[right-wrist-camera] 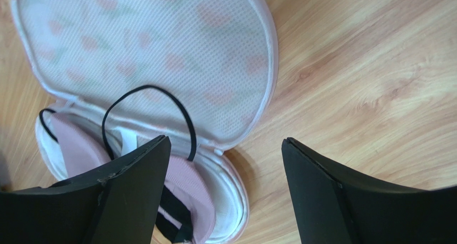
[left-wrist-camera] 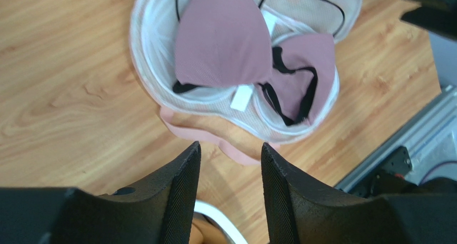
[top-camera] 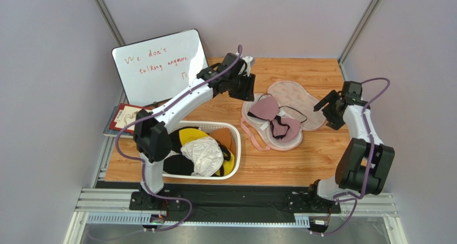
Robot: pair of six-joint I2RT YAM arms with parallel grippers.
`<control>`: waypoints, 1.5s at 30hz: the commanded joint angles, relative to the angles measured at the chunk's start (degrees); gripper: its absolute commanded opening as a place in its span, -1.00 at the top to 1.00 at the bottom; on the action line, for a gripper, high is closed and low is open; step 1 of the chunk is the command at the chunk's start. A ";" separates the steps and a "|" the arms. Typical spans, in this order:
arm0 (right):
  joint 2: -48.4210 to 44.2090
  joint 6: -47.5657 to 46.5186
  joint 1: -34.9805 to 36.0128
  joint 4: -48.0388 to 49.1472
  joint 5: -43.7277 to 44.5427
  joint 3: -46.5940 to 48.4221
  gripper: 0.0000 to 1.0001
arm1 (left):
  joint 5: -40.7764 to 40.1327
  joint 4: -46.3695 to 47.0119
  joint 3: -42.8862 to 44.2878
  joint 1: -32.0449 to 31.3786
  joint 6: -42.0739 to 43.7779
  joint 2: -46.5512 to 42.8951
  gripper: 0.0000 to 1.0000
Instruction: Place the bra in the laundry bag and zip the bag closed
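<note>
Wood-grain table (top-camera: 322,158) carries all items. In the top view, the laundry bag (top-camera: 297,97) lies flat and fully opened near the table centre, with its printed lid half folded out toward 1 o'clock and its base half toward 7 o'clock. The bra (top-camera: 273,118) rests inside the base half: one pink cup sits at 10 o'clock and the other at 4 o'clock, black trim showing between them. One black strap (right-wrist-camera: 145,87) loops over the hinge line onto the lid. The pink loop (top-camera: 255,137) of the bag trails on the wood at 8 o'clock of the bag. The left gripper (top-camera: 244,86) hangs at 10 o'clock of the bra. Its wrist view shows the fingers (left-wrist-camera: 179,185) parted by a moderate gap with nothing between them, above the bag's near rim (left-wrist-camera: 147,56). The right gripper (top-camera: 324,106) stands at 3 o'clock of the bag, just off the lid edge. Its jaws are spread wide and hold nothing, with the lid (right-wrist-camera: 161,51) and bare wood below. A white slotted basket (top-camera: 236,147) sits at 8 o'clock of the bag, holding a white cloth (top-camera: 204,155) and a yellow garment (top-camera: 190,136). A whiteboard (top-camera: 161,67) leans at the 11 o'clock corner of the table.
</note>
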 commanded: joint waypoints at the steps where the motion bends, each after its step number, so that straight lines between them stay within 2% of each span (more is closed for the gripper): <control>1: 5.03 -1.44 -1.11 3.74 1.47 6.10 -0.61 | 3.11 3.87 -8.23 -2.14 -3.38 -6.90 -0.02; 5: 9.77 -4.08 -1.46 8.99 1.75 7.43 -0.52 | 5.48 7.82 -18.23 -4.68 -5.58 -14.18 0.04; 8: 12.77 -5.75 -1.55 11.30 1.30 8.04 -0.38 | 5.67 9.06 -22.64 -6.18 -6.11 -18.58 0.10; 13: 16.11 -8.38 -1.55 13.06 4.73 9.45 -0.26 | 6.28 9.06 -27.84 -7.85 -5.58 -25.09 0.14; 16: 18.74 -9.53 -1.63 13.06 4.91 10.50 -0.01 | 6.28 8.98 -31.44 -8.03 -5.32 -30.10 0.17; 17: 19.27 -9.62 -1.63 13.06 6.73 10.76 0.15 | 6.28 8.89 -33.10 -8.11 -5.23 -32.29 0.19; 18: 19.80 -9.79 -1.63 12.97 7.10 10.77 0.19 | 6.11 8.45 -33.81 -8.12 -5.06 -33.44 0.19; 23: 21.74 -10.32 -1.63 11.75 10.09 10.59 0.17 | 6.72 7.83 -38.03 -8.03 -4.79 -39.42 0.21; 31: 25.86 -10.41 -1.63 11.22 11.67 11.47 0.19 | 7.60 8.62 -41.11 -8.03 -4.62 -42.07 0.24; 34: 26.83 -10.68 -1.63 10.60 13.34 12.43 0.43 | 7.86 8.63 -40.77 -8.03 -4.79 -42.16 0.26; 36: 27.36 -10.85 -1.72 10.34 14.31 13.05 0.49 | 7.69 8.71 -40.42 -8.03 -4.88 -41.98 0.27; 39: 27.98 -11.20 -1.72 10.60 13.35 13.40 0.74 | 8.04 8.71 -39.45 -8.12 -5.14 -41.28 0.28; 40: 27.89 -11.12 -1.72 11.04 12.91 13.32 0.91 | 8.12 8.63 -39.27 -8.12 -5.58 -41.10 0.29; 41: 27.54 -10.94 -1.72 11.21 12.91 13.14 1.00 | 8.39 8.71 -39.18 -8.03 -5.67 -41.01 0.29; 45: 23.69 -9.98 -1.63 12.36 13.60 11.03 1.00 | 9.35 8.45 -38.39 -8.03 -6.11 -39.70 0.31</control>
